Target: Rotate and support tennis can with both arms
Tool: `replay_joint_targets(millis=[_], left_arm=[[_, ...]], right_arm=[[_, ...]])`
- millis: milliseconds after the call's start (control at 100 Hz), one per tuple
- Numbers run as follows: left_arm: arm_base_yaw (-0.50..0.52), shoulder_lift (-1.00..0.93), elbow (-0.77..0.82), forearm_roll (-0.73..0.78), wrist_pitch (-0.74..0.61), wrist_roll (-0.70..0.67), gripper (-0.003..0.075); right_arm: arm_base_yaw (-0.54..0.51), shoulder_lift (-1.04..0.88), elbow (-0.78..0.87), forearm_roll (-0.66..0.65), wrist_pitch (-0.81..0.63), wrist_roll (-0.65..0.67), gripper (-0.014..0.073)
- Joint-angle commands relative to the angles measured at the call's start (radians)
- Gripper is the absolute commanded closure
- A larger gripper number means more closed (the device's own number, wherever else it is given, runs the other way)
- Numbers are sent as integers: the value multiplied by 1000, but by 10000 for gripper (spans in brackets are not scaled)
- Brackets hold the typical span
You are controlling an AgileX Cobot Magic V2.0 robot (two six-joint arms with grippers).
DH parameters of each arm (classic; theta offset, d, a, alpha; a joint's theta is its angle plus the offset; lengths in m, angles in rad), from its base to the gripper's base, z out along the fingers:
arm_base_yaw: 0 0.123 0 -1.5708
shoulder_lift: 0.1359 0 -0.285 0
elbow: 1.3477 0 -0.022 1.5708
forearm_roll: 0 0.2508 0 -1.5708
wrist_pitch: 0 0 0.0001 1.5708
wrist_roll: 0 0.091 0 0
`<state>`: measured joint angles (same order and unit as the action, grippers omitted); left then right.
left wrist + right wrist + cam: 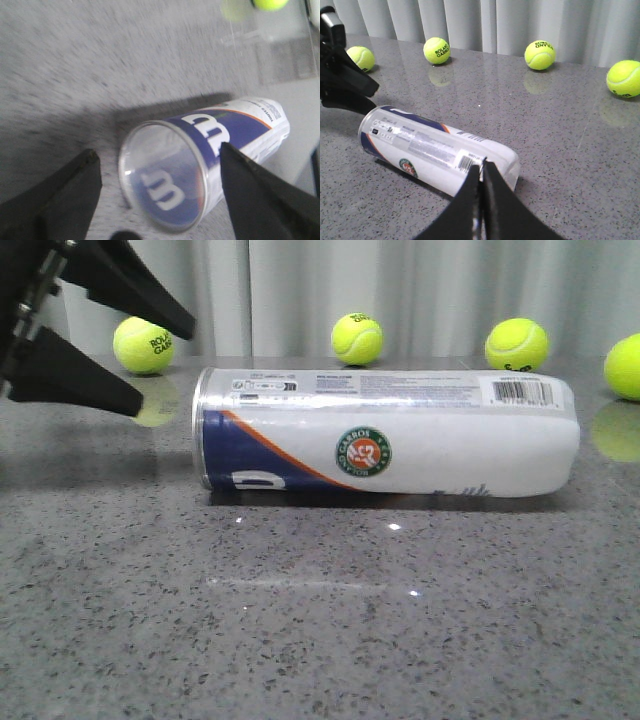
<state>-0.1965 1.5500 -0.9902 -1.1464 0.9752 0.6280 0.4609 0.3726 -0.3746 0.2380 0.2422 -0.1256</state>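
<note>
The tennis can lies on its side on the grey stone table, silver rim to the left, barcode end to the right. My left gripper is open just left of the rim and above the table, not touching it. In the left wrist view the can's rimmed end sits between the two spread fingers of the left gripper. My right gripper is shut and empty, its tips well away from the can, not touching it; they only overlap the barcode end in the right wrist view. It is out of the front view.
Several yellow-green tennis balls stand along the back by the curtain: one far left, one at the middle, one to the right, one at the right edge. The left gripper also shows in the right wrist view.
</note>
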Motion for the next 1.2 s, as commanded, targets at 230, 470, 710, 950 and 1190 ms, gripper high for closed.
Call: replay_joint_targets(millis=[230, 470, 710, 950, 1190], left_arm=[[-150, 75, -32, -277, 202, 59, 430], [-146, 77, -35, -419, 248, 146, 739], [-146, 47, -135, -435, 262, 236, 739], [-156, -64, -338, -110, 129, 158, 739], [-224, -100, -587, 479, 156, -124, 739]], right_arm=[[-2, 2, -26, -6, -72, -3, 655], [-2, 2, -26, -6, -72, -3, 655], [-2, 2, -26, -6, -72, -3, 655], [-2, 2, -26, -6, -72, -3, 655], [-2, 2, -26, -6, -72, -3, 655]])
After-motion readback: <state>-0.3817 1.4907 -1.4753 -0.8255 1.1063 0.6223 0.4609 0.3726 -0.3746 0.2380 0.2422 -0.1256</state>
